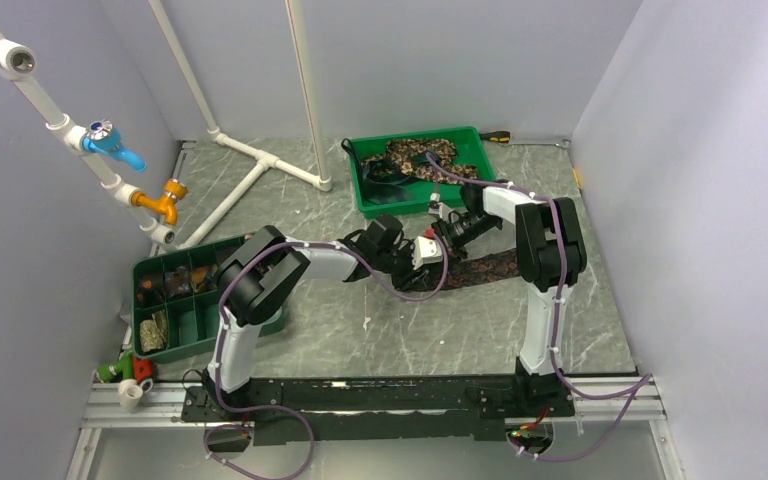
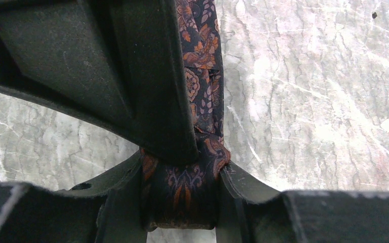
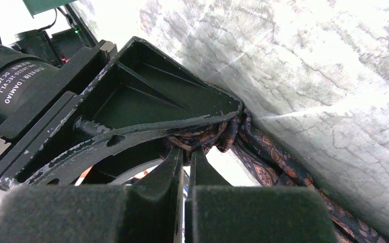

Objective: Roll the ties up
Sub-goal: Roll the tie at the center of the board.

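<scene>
A dark tie (image 1: 495, 268) with an orange-brown pattern lies on the marble table, running from the two grippers toward the right arm. My left gripper (image 2: 185, 169) is shut on the rolled end of this tie (image 2: 182, 195), and the flat length (image 2: 202, 76) stretches away from the roll. My right gripper (image 3: 188, 152) is shut, its fingertips pressed against the roll where the tie (image 3: 278, 162) bunches up. Whether fabric is pinched between them is hidden. In the top view, the left gripper (image 1: 400, 250) and right gripper (image 1: 428, 248) meet mid-table.
A green tray (image 1: 472, 138) at the back holds a heap of mottled ties (image 1: 415, 155). A green compartment box (image 1: 150, 270) with rolled ties stands at the left. A white pipe frame (image 1: 260, 160) lies on the back left. Small plastic taps and pipe fittings sit near the left corner.
</scene>
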`<state>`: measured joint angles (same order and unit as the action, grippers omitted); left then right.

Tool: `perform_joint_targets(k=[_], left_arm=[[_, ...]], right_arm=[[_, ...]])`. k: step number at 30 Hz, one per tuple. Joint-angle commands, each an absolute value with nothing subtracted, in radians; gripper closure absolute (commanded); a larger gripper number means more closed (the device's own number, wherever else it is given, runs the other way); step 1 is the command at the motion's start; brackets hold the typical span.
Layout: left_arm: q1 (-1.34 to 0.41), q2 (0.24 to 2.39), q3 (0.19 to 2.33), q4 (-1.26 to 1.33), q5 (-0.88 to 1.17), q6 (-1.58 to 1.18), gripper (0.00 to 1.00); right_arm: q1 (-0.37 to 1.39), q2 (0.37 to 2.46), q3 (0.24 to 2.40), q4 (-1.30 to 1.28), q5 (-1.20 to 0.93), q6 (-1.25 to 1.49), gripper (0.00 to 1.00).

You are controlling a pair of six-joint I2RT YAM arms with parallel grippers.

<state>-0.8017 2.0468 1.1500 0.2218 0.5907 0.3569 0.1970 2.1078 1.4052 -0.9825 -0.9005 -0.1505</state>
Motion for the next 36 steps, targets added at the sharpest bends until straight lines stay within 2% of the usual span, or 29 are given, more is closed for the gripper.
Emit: perform_joint_targets(k=[1, 4, 9, 19, 22, 24, 28, 31, 35, 36], left_arm=[[-0.790, 2.126, 1.105, -0.046, 0.583, 0.322, 0.73], [-0.783, 2.086, 1.073, 0.043, 0.592, 0.325, 0.57], [-0.785, 2.049, 1.057, 0.202, 0.614, 0.330, 0.43], [-0.813, 2.125, 1.134, 0.459, 0.677, 0.279, 0.37], [-0.827, 2.152, 1.154, 0.488, 0.691, 0.263, 0.42], [-0.833, 2.169, 1.170, 0.440, 0.684, 0.273, 0.52], [-0.836, 2.150, 1.144, 0.239, 0.604, 0.340, 0.78], [-0.828, 2.102, 1.050, 0.138, 0.535, 0.400, 0.83], [-0.825, 2.082, 0.997, 0.047, 0.455, 0.421, 0.82], [-0.826, 2.085, 0.998, 0.029, 0.443, 0.418, 0.82]], right_arm=[[0.211, 2.164, 1.374, -0.964, -0.634, -0.241, 1.00], [0.214, 2.143, 1.369, -0.927, -0.551, -0.223, 1.00], [0.223, 2.136, 1.385, -0.894, -0.448, -0.208, 1.00], [0.238, 2.134, 1.378, -0.856, -0.376, -0.200, 1.00], [0.243, 2.138, 1.373, -0.846, -0.366, -0.198, 1.00], [0.246, 2.137, 1.375, -0.840, -0.363, -0.196, 1.00], [0.247, 2.120, 1.399, -0.860, -0.421, -0.204, 1.00], [0.235, 2.082, 1.429, -0.924, -0.504, -0.206, 0.98], [0.195, 2.006, 1.442, -0.984, -0.653, -0.191, 0.68], [0.191, 1.995, 1.443, -0.998, -0.701, -0.190, 0.64]])
